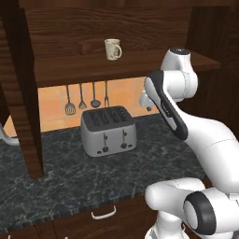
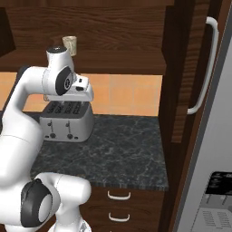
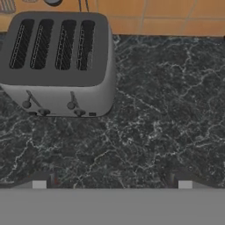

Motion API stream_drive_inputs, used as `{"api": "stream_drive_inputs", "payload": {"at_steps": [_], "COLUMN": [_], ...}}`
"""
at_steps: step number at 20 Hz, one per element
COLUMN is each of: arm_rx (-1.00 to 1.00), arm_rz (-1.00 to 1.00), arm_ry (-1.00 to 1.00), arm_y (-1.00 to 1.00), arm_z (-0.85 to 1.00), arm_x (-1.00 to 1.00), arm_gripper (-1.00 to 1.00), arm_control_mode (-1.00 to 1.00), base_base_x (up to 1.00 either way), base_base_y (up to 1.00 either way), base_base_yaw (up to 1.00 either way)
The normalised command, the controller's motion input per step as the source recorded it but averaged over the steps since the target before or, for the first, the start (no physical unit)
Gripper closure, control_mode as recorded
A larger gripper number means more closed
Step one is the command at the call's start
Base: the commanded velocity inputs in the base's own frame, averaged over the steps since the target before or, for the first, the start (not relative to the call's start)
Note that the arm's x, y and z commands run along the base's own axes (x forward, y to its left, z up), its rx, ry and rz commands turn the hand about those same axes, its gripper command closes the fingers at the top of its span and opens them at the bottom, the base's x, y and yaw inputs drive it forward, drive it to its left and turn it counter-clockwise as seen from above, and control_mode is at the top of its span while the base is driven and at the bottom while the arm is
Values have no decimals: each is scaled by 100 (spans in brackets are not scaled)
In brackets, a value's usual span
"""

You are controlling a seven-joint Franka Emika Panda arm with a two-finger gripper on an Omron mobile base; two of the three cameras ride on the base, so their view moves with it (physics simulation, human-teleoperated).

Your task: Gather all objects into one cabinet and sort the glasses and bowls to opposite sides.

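Cream mug (image 1: 112,48) sits upright on dark wood cabinet (image 1: 121,65) shelf, handle to the right in left base view. Gripper (image 3: 112,183) jaws spread wide, holding nothing, hanging over black marble counter (image 3: 167,114) just right of grey toaster (image 3: 57,61). Cabinet door handle (image 2: 206,63) at right in right base view.

1. Arm (image 1: 200,140): glossy white rounded link shells, thick and tubular.
2. Joints: dark grey to black discs and bands set between the white links.
3. Uppermost link: white dome capped by a dark ring.
4. End effector (image 3: 112,182): two small dark finger tips.
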Motion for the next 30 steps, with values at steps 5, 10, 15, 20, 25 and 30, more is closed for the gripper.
{"api": "stream_drive_inputs", "payload": {"at_steps": [5,10,15,20,25,30], "arm_rx": [0,0,6,10,0,0], "arm_rz": [0,4,20,45,20,-4], "arm_ry": [-14,-24,-40,-73,-51,-2], "arm_y": [13,26,19,3,13,10], "arm_z": [50,88,59,14,1,21], "arm_x": [-1,-9,-3,0,6,10], "arm_gripper": [-100,-100,-100,-100,-100,-100], "arm_control_mode": [-100,-100,-100,-100,-100,-100], "base_base_x": [0,0,0,0,0,0], "base_base_y": [5,0,0,0,0,0], "base_base_yaw": [0,0,0,0,0,0]}}
